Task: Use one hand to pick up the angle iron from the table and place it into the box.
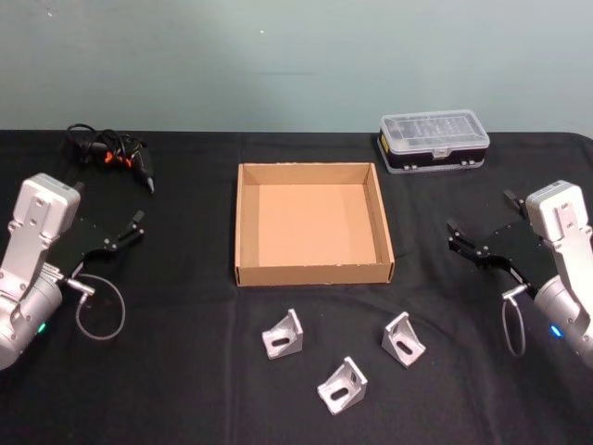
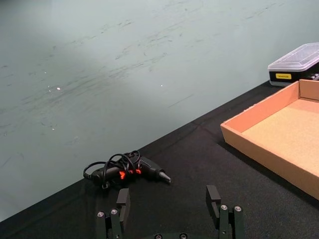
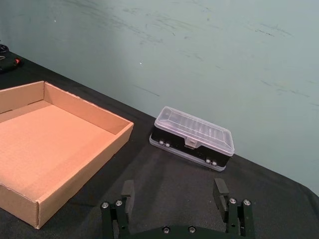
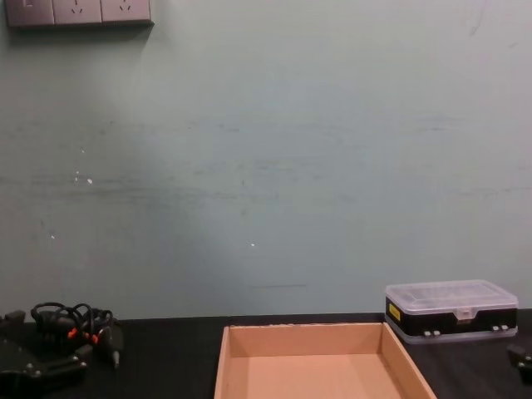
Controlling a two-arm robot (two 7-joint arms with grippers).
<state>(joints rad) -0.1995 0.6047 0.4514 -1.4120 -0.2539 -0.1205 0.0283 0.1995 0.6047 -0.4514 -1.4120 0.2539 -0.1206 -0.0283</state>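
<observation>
The left hand (image 1: 127, 232) sits at the left edge of the head view, mid-height, on its light grey left arm (image 1: 32, 269), fingers (image 2: 123, 200) spread apart. The right hand (image 1: 482, 227) mirrors it at the right edge on the right arm (image 1: 567, 278), fingers likewise parted.

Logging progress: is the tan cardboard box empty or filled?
Empty: the tan cardboard box shows bare floor; three silver metal angle irons lie outside it.

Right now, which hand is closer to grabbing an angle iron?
The right one, probably. The right hand is open, and the rightmost angle iron lies nearer to it than any angle iron lies to the left hand, also open. The box sits midway between both.
</observation>
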